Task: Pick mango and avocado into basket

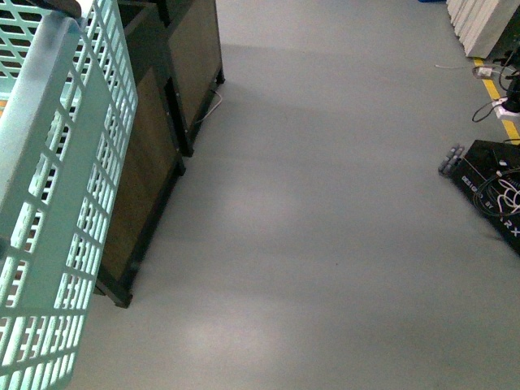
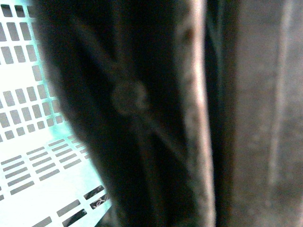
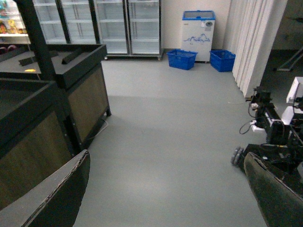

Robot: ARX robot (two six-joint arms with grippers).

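Note:
The light teal slotted basket (image 1: 61,203) fills the left edge of the front view, held up close to the camera. In the left wrist view its slotted wall (image 2: 28,142) shows beside a dark blurred handle (image 2: 142,118), on which my left gripper is shut. My right gripper (image 3: 170,189) is open over bare grey floor, nothing between its two dark fingers (image 3: 57,194). The mango and the avocado are out of view.
Dark wood-panelled display stands (image 1: 162,122) stand at the left. Glass-door fridges (image 3: 113,23), a chest freezer (image 3: 199,28) and blue crates (image 3: 182,57) line the far wall. Another wheeled robot base with cables (image 1: 491,183) sits at the right. Grey floor (image 1: 325,244) lies between.

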